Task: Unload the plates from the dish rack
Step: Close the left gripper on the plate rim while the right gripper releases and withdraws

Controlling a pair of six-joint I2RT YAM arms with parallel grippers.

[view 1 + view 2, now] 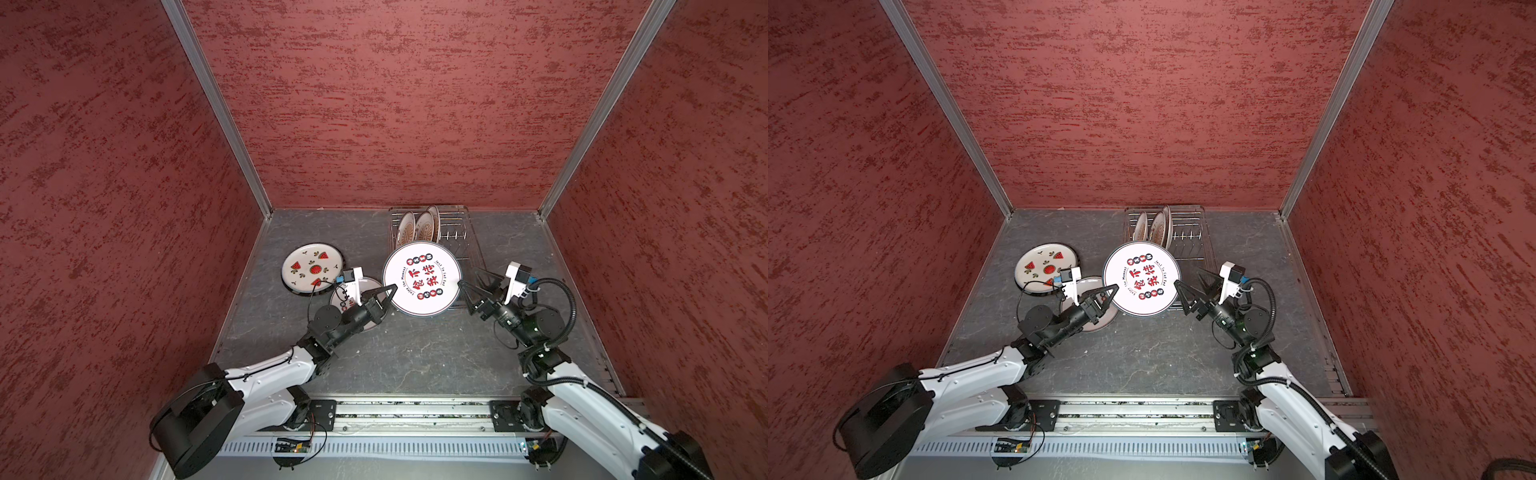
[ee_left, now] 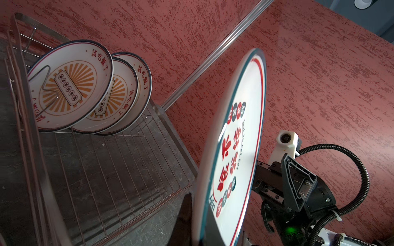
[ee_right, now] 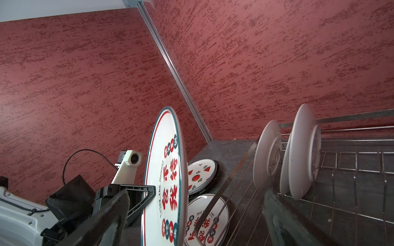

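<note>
A large white plate with red characters [image 1: 422, 277] [image 1: 1142, 277] hangs in the air in front of the dish rack [image 1: 461, 232] [image 1: 1196, 232]. My left gripper [image 1: 392, 287] [image 1: 1115, 287] [image 2: 197, 232] is shut on its left rim. My right gripper [image 1: 471, 278] [image 1: 1187, 277] [image 3: 191, 223] is open at the plate's right rim, fingers spread wide and not pressing it. Three sunburst plates [image 1: 415, 226] [image 2: 70, 85] stand upright in the rack; the right wrist view shows their white backs [image 3: 302, 153].
A watermelon plate [image 1: 312, 268] [image 3: 202, 176] lies flat on the grey table, left of the rack. A second red-character plate [image 1: 368, 284] [image 3: 204, 219] lies beside it, partly under my left wrist. Red walls enclose the table.
</note>
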